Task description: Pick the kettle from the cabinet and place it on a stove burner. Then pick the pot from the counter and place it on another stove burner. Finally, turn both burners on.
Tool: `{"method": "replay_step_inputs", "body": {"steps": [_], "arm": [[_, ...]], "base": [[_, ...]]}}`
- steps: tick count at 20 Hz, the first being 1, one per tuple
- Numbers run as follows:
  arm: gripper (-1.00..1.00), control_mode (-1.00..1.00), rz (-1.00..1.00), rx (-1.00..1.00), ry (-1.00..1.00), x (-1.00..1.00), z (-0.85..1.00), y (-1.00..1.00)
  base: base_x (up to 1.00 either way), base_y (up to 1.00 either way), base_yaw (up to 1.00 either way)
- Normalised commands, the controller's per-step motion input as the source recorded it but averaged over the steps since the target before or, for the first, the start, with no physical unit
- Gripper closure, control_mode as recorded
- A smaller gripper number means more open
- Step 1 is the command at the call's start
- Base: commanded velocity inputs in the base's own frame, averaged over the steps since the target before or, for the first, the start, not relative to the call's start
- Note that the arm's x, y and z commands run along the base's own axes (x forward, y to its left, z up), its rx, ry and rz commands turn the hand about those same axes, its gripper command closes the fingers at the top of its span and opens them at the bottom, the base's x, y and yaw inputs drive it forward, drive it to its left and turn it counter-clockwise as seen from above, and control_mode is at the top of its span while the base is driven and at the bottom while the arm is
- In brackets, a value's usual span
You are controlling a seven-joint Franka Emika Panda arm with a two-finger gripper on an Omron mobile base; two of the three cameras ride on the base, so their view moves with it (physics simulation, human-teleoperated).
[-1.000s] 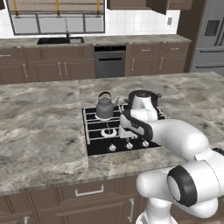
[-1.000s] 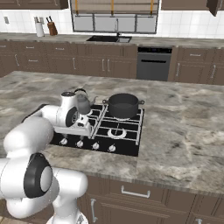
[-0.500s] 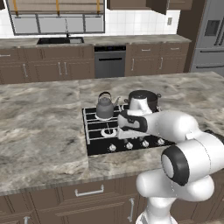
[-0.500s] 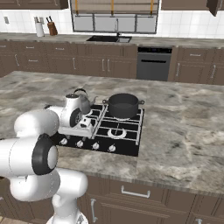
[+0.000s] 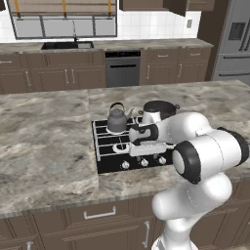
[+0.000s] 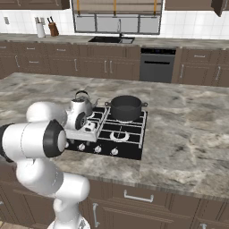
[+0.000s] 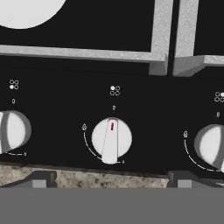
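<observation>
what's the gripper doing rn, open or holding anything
Gripper: open, holding nothing, poised above a stove knob.

White knob [image 7: 112, 139] (red mark pointing up) centred between two others on black cooktop [image 7: 78, 74].

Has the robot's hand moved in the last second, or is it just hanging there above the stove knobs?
Yes. Against the unmoving cooktop, the gripper has slid toward the kettle side and lower, and now hangs open over the knobs.
</observation>
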Motion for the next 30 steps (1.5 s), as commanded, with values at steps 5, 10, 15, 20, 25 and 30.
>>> {"method": "replay_step_inputs", "body": {"steps": [5,10,15,20,25,30], "arm": [[-1.0,-1.0,0.0,0.0,0.04,0.27,-0.25,0.0],[-1.0,-1.0,0.0,0.0,0.04,0.23,-0.24,0.0],[-1.0,-1.0,0.0,0.0,0.03,0.08,-0.12,0.03],[-1.0,-1.0,-0.01,0.0,0.02,-0.04,-0.02,0.04],[-1.0,-1.0,-0.03,0.0,0.02,-0.16,-0.1,0.0],[-1.0,-1.0,-0.02,0.0,0.0,-0.24,-0.09,0.0]], "base": [[0.0,0.0,0.0],[0.0,0.0,0.0],[0.0,0.0,0.0],[0.0,0.0,0.0],[0.0,0.0,0.0],[0.0,0.0,0.0]]}}
